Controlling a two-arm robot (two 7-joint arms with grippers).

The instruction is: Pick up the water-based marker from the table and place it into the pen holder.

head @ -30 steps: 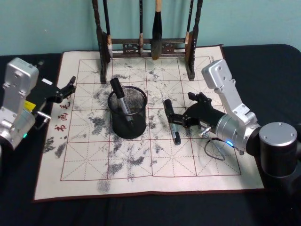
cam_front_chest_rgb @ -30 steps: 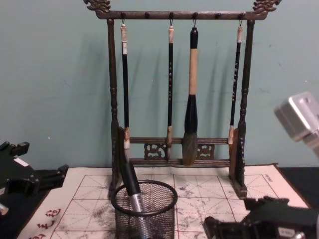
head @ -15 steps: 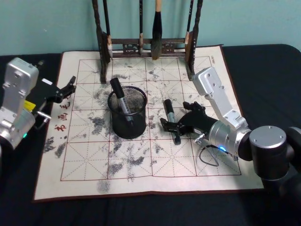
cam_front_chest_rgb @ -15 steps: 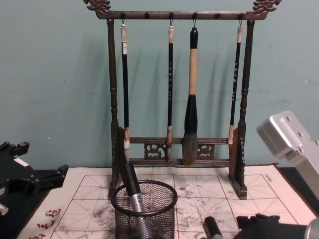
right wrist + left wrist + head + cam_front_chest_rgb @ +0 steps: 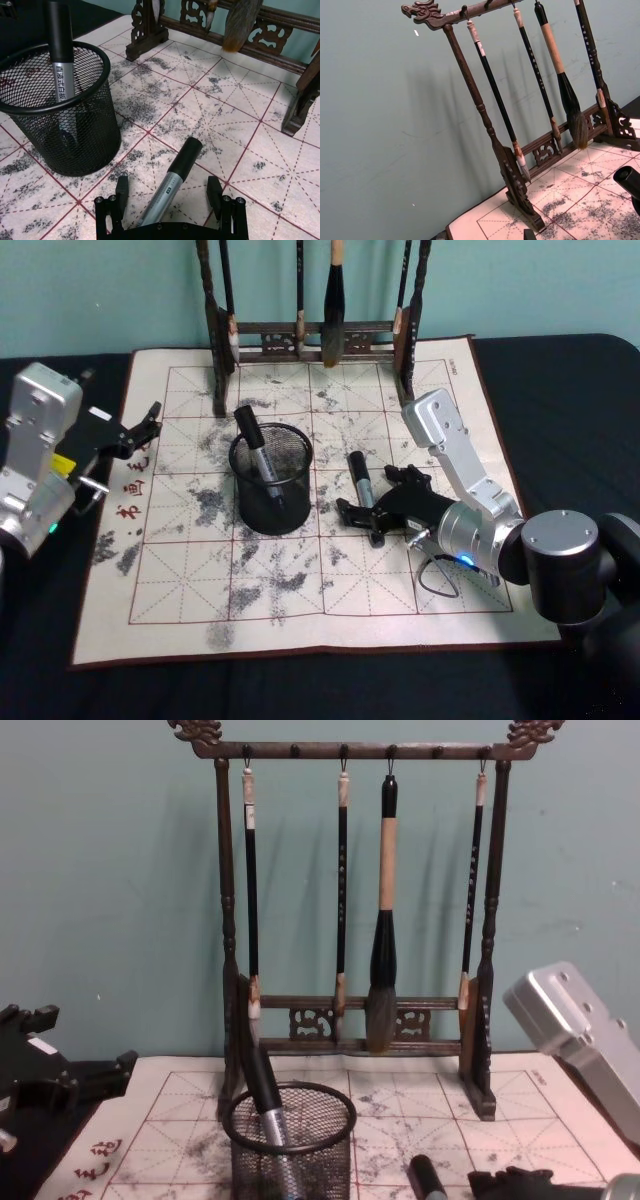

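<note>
A water-based marker with a black cap and silver barrel lies flat on the cream mat, just right of the pen holder. This black wire-mesh cup has another marker leaning inside it. My right gripper is low over the mat and open. Its fingers stand on either side of the lying marker's barrel without touching it. In the head view the right gripper covers the marker's near end. My left gripper rests open at the mat's left edge, away from both.
A tall dark wooden brush rack with several hanging brushes stands at the back of the mat. The black table surrounds the mat. The pen holder is close to the left of the right gripper.
My right arm has swung lower and nearer to me, bringing its open fingers down around the lying marker's barrel. The marker, pen holder and left arm have not moved.
</note>
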